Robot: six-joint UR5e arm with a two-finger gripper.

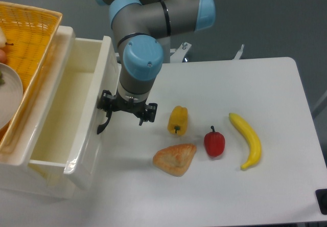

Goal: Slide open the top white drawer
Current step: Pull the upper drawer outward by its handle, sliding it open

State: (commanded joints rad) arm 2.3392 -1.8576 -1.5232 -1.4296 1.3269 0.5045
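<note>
though glossy, top white drawer (61, 119) boxy

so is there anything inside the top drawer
No, the top white drawer is pulled out and the part of its pale interior that shows is bare, with the gripper at its black handle.

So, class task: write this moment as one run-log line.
hand: at black handle, grip unclear | top white drawer: pulled well out, interior shows empty | yellow pepper, red pepper, banana, pastry: on table
</note>
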